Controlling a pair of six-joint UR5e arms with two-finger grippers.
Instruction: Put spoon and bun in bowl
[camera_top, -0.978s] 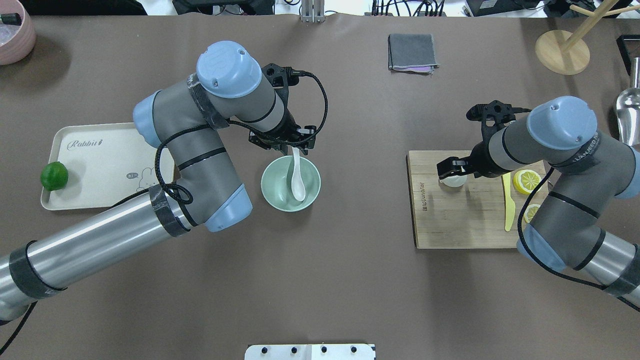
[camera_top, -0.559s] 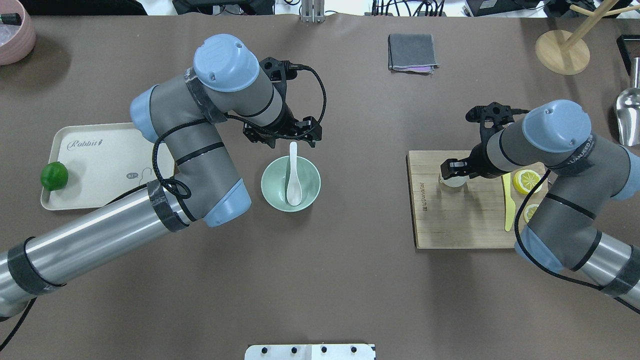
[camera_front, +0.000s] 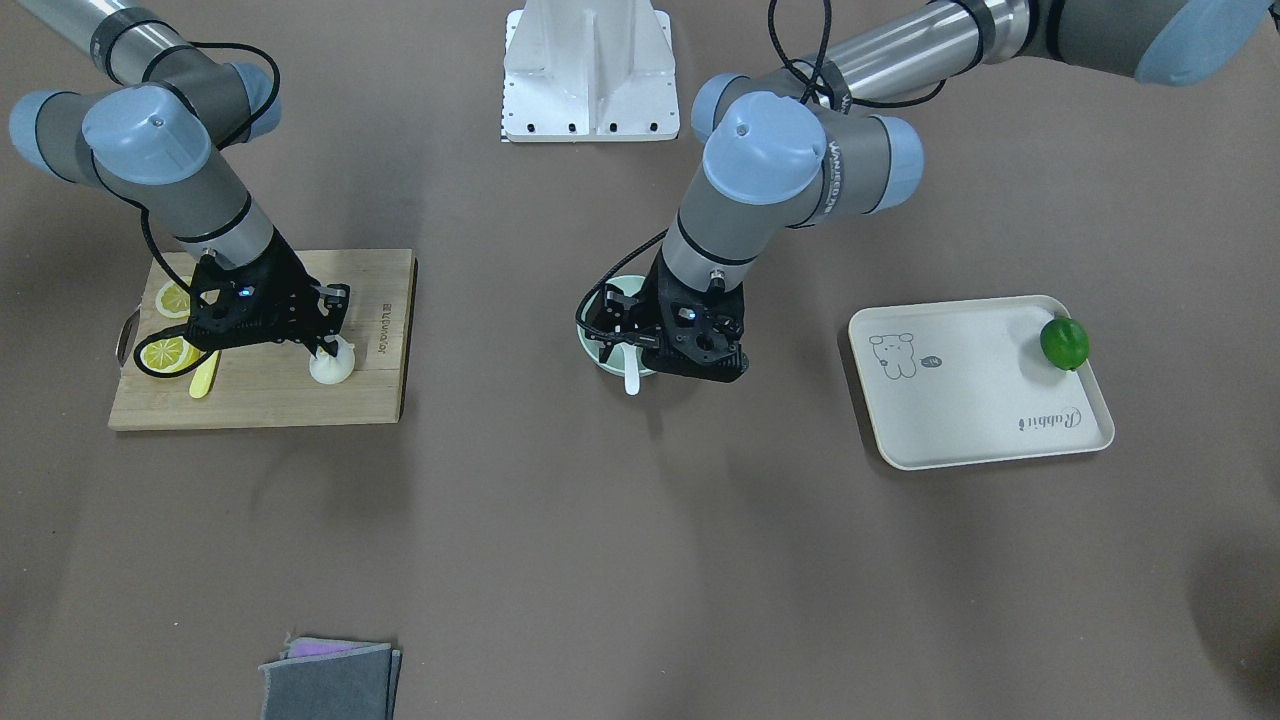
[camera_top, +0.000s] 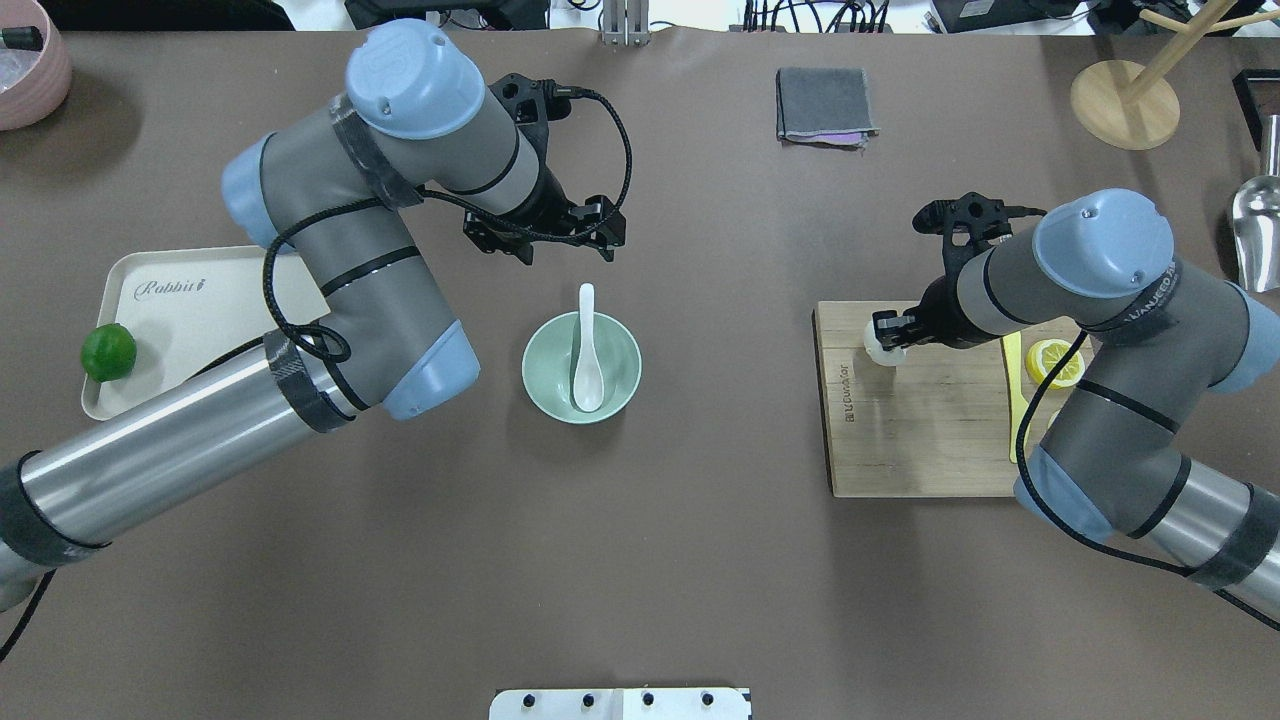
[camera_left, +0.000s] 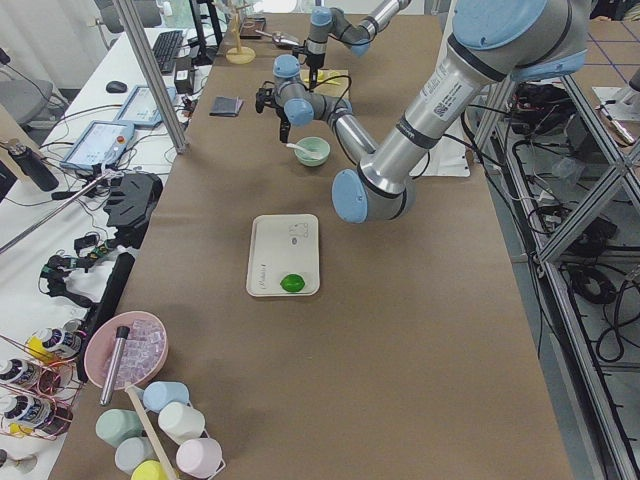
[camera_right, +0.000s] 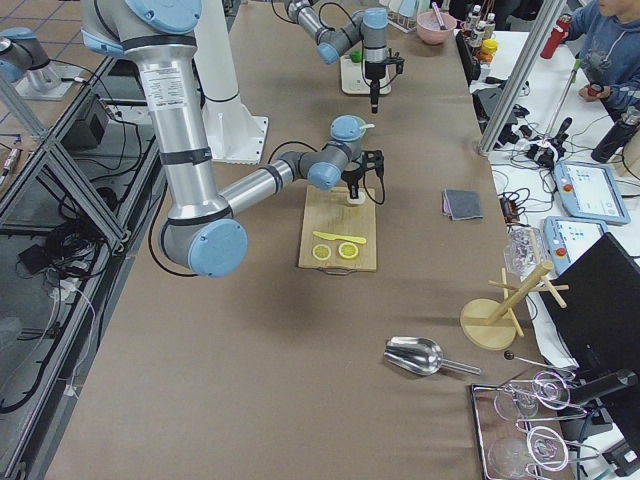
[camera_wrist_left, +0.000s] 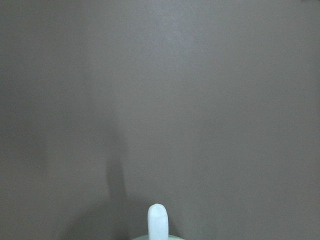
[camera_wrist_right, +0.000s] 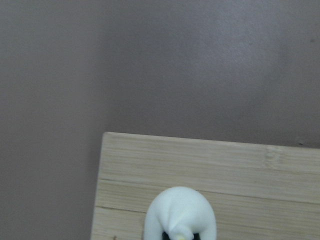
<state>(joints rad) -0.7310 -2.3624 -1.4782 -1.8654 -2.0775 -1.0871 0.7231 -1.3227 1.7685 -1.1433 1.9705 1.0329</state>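
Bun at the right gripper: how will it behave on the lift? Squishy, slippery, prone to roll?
Probably light: the bun looks small next to the right gripper. Its rounded, smooth-looking surface could slip or twist between the fingers, so a gentle, centred squeeze seems wise. Being round, it would likely roll if dropped on the cutting board.

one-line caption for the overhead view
Spoon in the bowl; right gripper grips the bun at the cutting board.
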